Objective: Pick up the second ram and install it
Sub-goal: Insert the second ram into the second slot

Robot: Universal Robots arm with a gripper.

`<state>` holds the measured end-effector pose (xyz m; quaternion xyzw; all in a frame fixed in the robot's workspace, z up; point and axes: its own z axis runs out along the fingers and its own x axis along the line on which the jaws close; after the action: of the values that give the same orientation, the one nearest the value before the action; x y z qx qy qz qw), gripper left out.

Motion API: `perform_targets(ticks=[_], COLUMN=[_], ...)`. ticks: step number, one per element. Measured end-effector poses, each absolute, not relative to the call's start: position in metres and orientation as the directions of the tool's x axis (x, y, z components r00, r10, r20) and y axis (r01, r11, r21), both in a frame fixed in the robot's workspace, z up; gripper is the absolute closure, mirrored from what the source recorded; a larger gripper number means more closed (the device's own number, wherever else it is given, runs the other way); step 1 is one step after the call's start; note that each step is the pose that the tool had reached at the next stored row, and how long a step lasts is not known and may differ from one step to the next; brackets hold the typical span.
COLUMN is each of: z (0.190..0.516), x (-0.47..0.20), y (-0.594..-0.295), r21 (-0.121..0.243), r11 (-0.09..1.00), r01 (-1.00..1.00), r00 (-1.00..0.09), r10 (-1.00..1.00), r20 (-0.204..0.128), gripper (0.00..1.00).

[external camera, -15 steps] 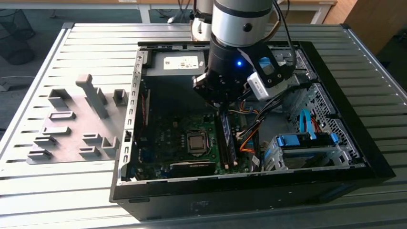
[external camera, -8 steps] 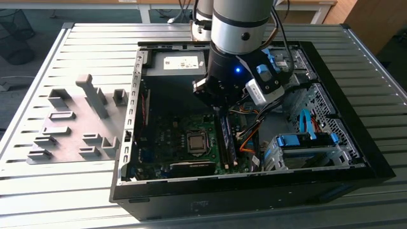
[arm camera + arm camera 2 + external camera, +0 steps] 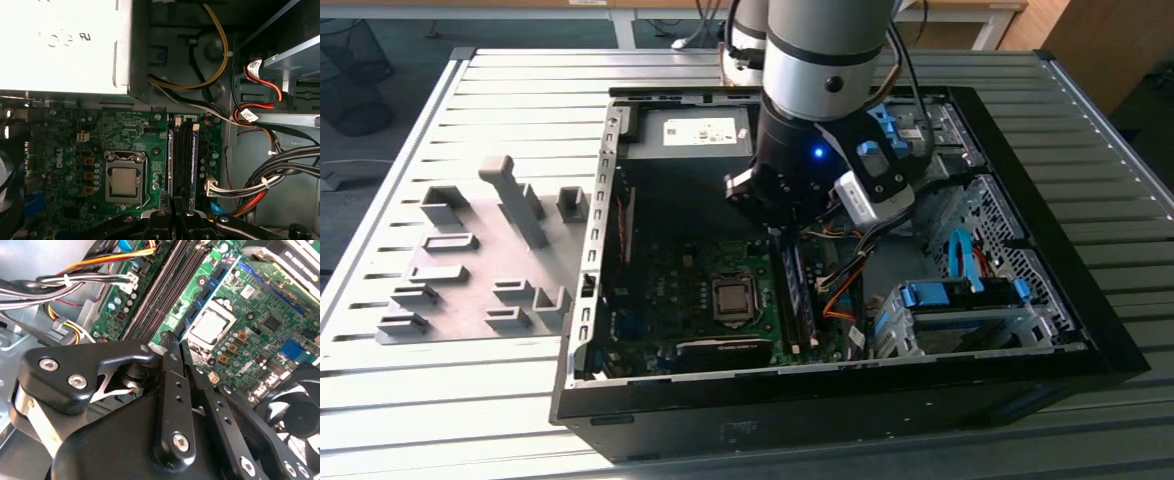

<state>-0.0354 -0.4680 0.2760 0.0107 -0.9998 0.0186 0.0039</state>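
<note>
Gripper (image 3: 177, 347): fingers closed on the second ram, low over the black memory slots (image 3: 182, 155).
Second ram (image 3: 797, 290): held upright in the gripper above the slots, right of the CPU socket (image 3: 732, 297) in the exterior view.
Case (image 3: 1067, 340): open.

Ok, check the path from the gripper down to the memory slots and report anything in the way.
Nothing visible blocks it. In the first wrist view the gripper sits right at the memory slots. The cable bundle and its white connector lie beside the slots, not across them.
</note>
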Motion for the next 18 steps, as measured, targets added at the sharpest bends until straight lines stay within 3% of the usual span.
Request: perform_targets(ticks=[18], z=[0.25], x=[-0.034], y=[-0.471], r21=[-0.037], r11=[0.999], r01=[-0.009], r00=[-1.0], r10=[-0.009], r20=[0.008], gripper=[0.86])
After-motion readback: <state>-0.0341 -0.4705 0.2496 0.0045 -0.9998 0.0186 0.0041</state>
